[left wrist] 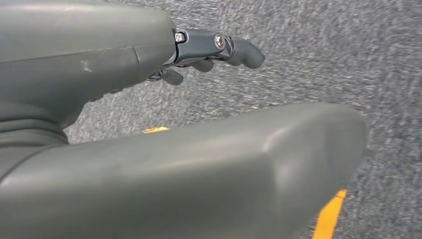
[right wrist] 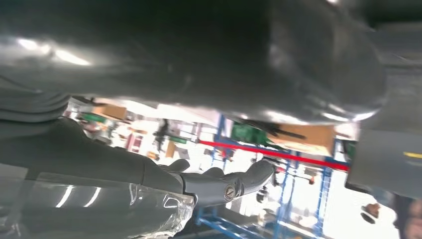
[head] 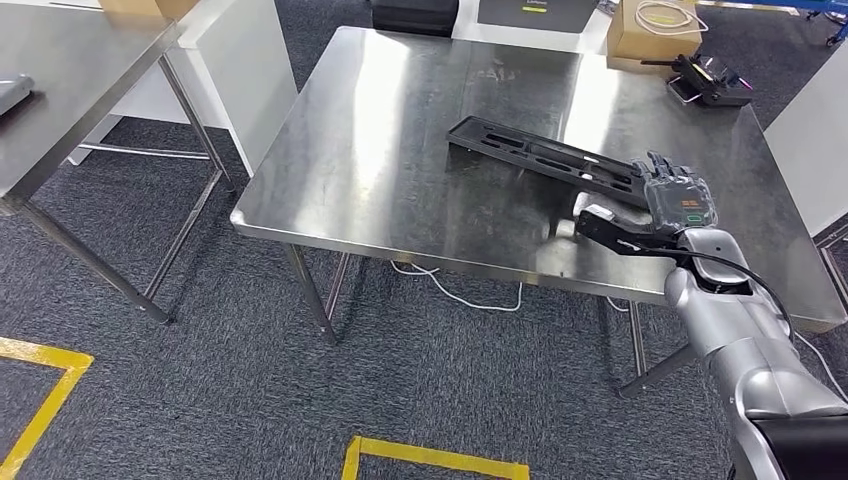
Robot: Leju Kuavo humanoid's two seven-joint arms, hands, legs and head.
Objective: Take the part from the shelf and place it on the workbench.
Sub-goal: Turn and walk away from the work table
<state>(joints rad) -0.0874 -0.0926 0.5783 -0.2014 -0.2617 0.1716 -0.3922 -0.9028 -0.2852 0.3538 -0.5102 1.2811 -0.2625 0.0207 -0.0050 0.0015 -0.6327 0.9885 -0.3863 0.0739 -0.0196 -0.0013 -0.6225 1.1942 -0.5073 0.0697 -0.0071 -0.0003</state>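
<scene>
Workbench: we see the steel workbench (head: 400,150) ahead of us, on grey carpet marked with yellow tape (head: 430,455).
Right arm: our silver right arm (head: 745,340) reaches in from the lower right, over the bench's near right corner.
Part: the long black slotted part (head: 545,155) lies aslant on the benchtop, its far end resting on the steel, its near end at our right hand.
Right hand: our right hand (head: 665,205) is open at the part's near end, letting go of it.
Left hand: the left wrist view shows our left hand (left wrist: 199,50) over carpet, fingers slightly curled and apart, holding nothing.
Clutter: a cardboard box (head: 650,30) and a black tool (head: 710,80) sit at the far right edge.
</scene>
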